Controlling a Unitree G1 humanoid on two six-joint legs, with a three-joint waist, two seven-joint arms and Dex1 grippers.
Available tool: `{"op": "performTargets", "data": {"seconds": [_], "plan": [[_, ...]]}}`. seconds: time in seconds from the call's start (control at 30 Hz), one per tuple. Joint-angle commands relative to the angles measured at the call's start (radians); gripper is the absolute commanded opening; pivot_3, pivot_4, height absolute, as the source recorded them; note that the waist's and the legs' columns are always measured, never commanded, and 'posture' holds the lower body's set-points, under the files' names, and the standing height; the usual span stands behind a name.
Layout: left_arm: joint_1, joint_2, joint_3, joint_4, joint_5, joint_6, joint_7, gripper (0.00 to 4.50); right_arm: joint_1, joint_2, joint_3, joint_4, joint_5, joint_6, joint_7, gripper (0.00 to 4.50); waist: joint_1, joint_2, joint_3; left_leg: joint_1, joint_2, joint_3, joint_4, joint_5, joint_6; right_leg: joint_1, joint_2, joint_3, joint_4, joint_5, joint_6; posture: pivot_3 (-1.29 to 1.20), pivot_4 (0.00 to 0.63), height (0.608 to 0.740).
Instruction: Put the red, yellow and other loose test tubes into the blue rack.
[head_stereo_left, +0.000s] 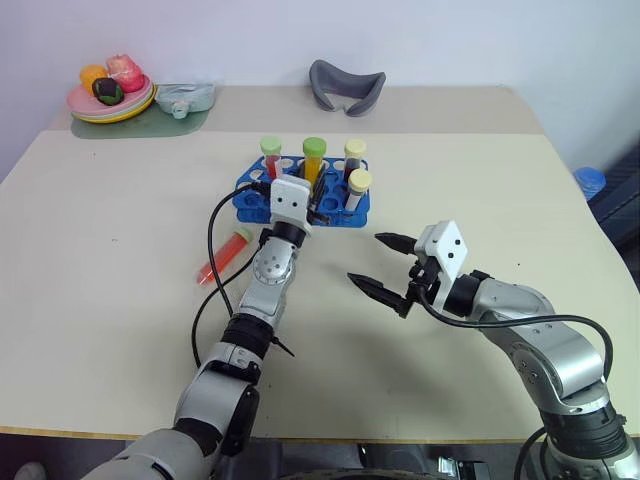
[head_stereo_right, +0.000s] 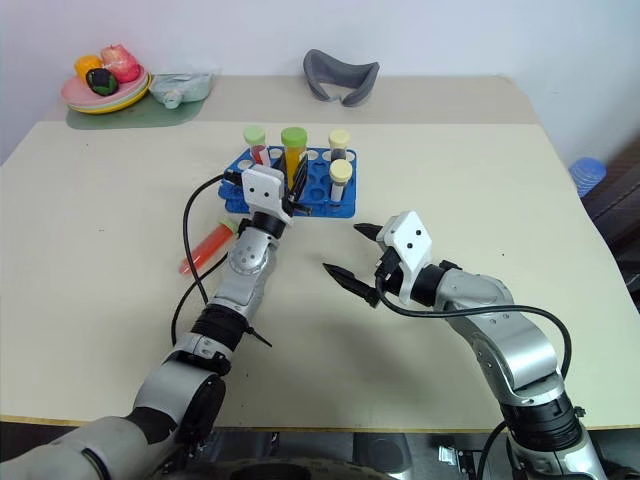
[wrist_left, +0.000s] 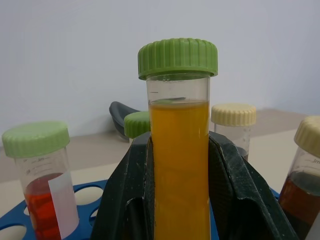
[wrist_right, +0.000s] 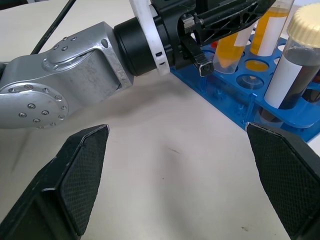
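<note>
The right gripper (head_stereo_left: 385, 265) idles nearest, jaws wide. At mid-table, the left gripper (wrist_left: 180, 200) clamps the yellow tube (wrist_left: 180, 165) over the blue rack (head_stereo_left: 356, 212). I'd keep it upright and centred before lowering. A red tube (head_stereo_left: 226, 254) lies beside it.

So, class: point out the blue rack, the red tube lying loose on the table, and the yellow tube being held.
blue rack (head_stereo_left: 356, 212), left eye view, right end wall.
red tube (head_stereo_left: 225, 256), left eye view, mid-body.
yellow tube (wrist_left: 180, 165), left wrist view, liquid-filled body.

Only faint graduation marks with "ml" show on the red-liquid tube (wrist_left: 42, 200); the white label on it is blank
</note>
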Motion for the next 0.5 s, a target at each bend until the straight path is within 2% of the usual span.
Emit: {"op": "performTargets", "data": {"seconds": [0.03, 0.47, 0.5], "plan": [[-0.03, -0.011, 0.009, 0.018, 0.023, -0.035, 0.017, 0.82, -0.014, 0.006, -0.019, -0.033, -0.002, -0.016, -0.008, 4.5, 0.0, 0.0, 0.0, 0.0, 0.0, 0.0, 0.0, 0.0, 0.0, 0.0, 0.0, 0.0, 0.0, 0.0, 0.0, 0.0, 0.15, 0.74], [-0.057, -0.01, 0.021, 0.092, 0.027, -0.084, -0.01, 0.82, -0.025, 0.015, -0.009, -0.037, -0.001, -0.014, -0.023, 4.5, 0.0, 0.0, 0.0, 0.0, 0.0, 0.0, 0.0, 0.0, 0.0, 0.0, 0.0, 0.0, 0.0, 0.0, 0.0, 0.0, 0.15, 0.74], [-0.049, -0.011, 0.023, 0.085, 0.018, -0.072, -0.023, 1.32, -0.025, 0.015, -0.008, -0.037, -0.001, -0.014, -0.024, 4.5, 0.0, 0.0, 0.0, 0.0, 0.0, 0.0, 0.0, 0.0, 0.0, 0.0, 0.0, 0.0, 0.0, 0.0, 0.0, 0.0, 0.15, 0.74]]}}
